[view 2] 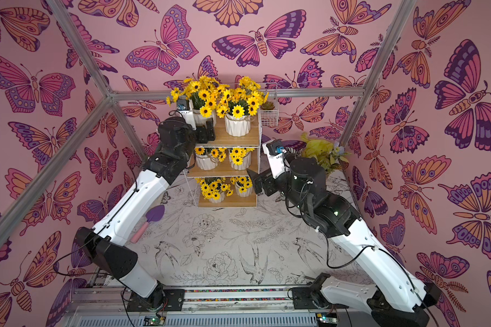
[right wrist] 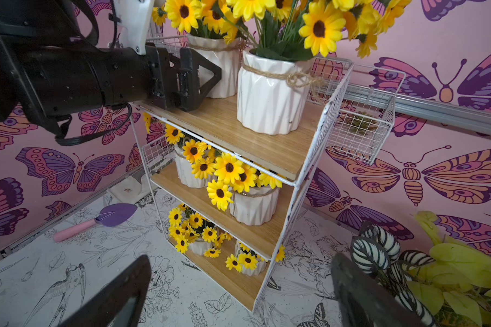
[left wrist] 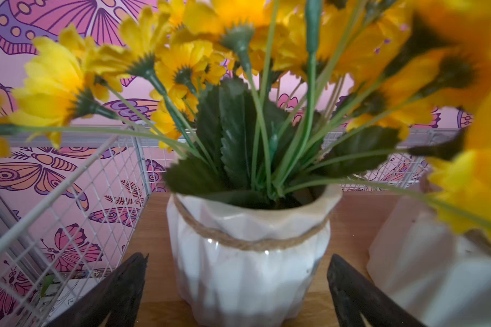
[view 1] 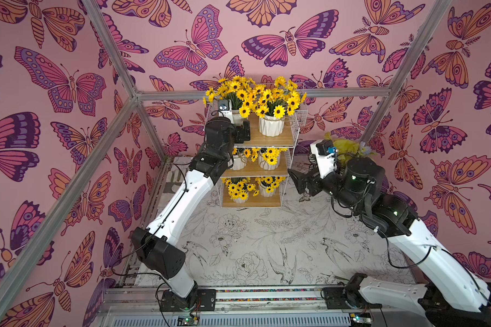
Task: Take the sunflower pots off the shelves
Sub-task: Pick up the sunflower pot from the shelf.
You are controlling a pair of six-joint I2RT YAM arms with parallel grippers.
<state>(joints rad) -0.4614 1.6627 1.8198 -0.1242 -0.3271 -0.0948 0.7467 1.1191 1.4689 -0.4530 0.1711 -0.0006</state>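
All six sunflower pots (right wrist: pixel 267 99) stand on the shelves (right wrist: pixel 255 141), two per tier. A wire basket (right wrist: pixel 360 141) hung on the shelves' side holds a succulent (right wrist: pixel 361 121). The left gripper (left wrist: pixel 238 256) straddles one top-tier pot (left wrist: pixel 247 277), jaws apart, seemingly not touching. The right gripper (right wrist: pixel 241 256) gapes wide beside the shelves. Boards and blooms hide much of the lower tiers.

Six sunflower pots (right wrist: pixel 269 96), one rack (right wrist: pixel 267 150), one trowel (right wrist: pixel 97 219), one plant (right wrist: pixel 450 271).

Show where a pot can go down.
Free: the mat before the shelves, between left arm and right arm. Crowded: each board holds two pots; a trowel lies by the left arm; a leafy plant fills the corner behind the right arm.
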